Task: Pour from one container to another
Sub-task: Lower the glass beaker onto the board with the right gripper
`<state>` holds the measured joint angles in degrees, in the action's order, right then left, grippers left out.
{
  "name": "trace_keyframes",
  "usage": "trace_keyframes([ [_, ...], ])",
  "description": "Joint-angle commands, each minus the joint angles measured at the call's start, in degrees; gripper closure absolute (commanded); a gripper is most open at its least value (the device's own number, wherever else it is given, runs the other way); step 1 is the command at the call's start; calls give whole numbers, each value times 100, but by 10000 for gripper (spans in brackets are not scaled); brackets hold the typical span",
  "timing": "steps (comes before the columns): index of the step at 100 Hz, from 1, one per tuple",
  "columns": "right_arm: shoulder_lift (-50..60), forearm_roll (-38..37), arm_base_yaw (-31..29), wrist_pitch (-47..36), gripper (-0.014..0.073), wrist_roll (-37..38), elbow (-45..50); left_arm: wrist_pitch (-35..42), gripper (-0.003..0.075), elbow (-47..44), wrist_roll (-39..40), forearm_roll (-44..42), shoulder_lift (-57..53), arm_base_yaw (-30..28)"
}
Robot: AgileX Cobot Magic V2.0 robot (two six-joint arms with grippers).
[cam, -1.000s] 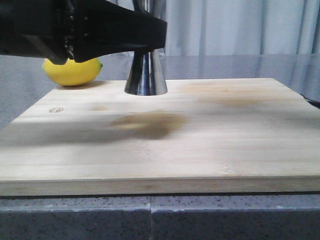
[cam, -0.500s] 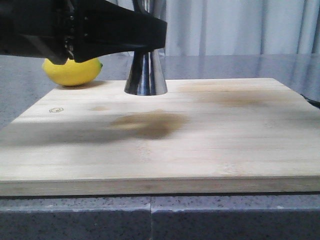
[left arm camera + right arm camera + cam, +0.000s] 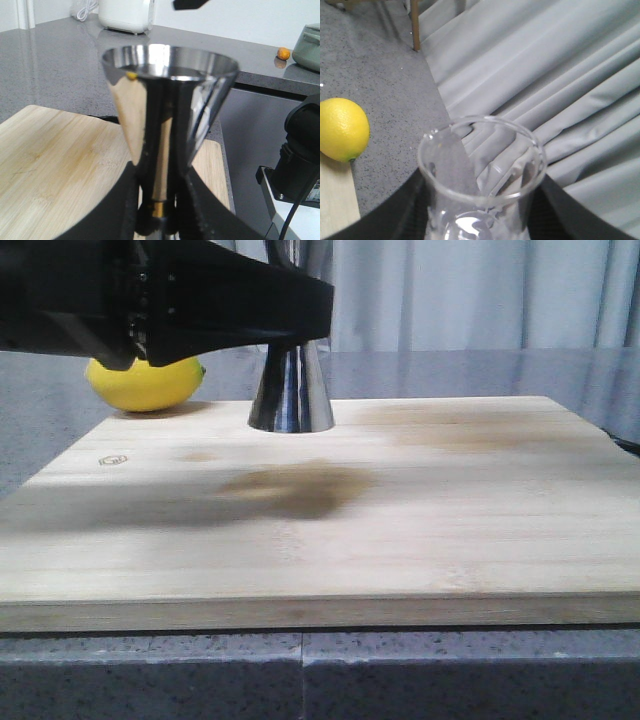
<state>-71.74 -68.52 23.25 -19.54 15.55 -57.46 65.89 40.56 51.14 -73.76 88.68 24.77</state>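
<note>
gripping the jigger, the left hand stays unmoved since earlier.

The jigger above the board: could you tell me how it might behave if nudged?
The jigger looks stiff, being polished steel. Its hourglass shape stands tall on a modest base, so it may tip rather than slide. The left tool seems clamped at its waist, which should steady it.

Count, all views:
- steel jigger x1, upright in air above board
- glass beaker x1, seen in right wrist view only
- lemon x1
- wooden cutting board x1
- claw: 2 total, left claw w/ jigger btwn fingers, right claw at beaker
- white appliance x1
- small orange round item x1, far counter, type unclear
</note>
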Motion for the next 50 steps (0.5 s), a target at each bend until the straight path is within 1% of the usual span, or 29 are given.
trace_keyframes([
  [1, -7, 619, -223, -203, 488, 55, -214, 1144, 739, 161, 60, 214, -237, -10],
  [22, -253, 1361, -832, -794, 487, 97, -52, 1144, 739, 161, 60, 214, -237, -10],
  [40, -253, 2015, -1337, -1449, 488, 120, 464, 1144, 739, 161, 60, 214, -237, -10],
  [50, -253, 2169, -1549, -1679, 487, 120, 799, 1144, 739, 161, 60, 214, -237, -10],
])
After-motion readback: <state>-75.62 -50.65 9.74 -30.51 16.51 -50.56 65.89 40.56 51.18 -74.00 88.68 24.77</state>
